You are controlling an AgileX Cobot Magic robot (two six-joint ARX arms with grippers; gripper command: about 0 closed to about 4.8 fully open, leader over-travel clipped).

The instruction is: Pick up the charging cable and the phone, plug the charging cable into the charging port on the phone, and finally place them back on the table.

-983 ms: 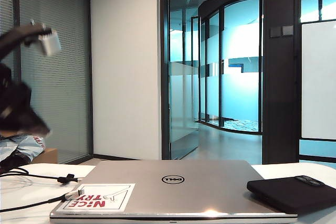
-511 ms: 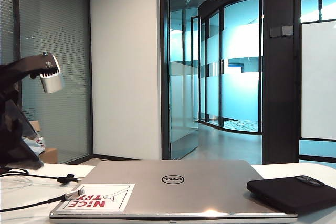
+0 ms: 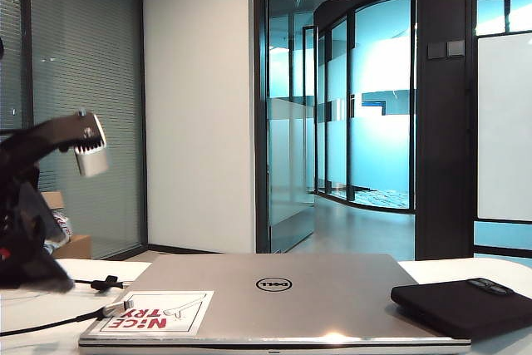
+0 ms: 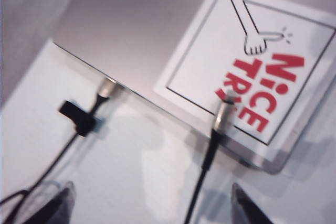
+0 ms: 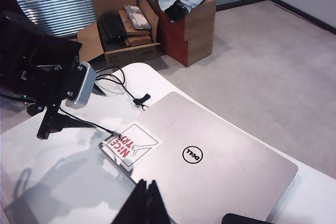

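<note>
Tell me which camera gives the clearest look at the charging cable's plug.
The left wrist view: the plug shows clearly, resting on the laptop's sticker. The exterior view shows the plug small at the laptop's corner. The right wrist view shows it tiny from above.

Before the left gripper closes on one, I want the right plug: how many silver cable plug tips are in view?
2. One silver plug tip rests on the laptop's red-and-white sticker; the other lies at the silver laptop's edge beside the small black tie. More may be hidden.
</note>
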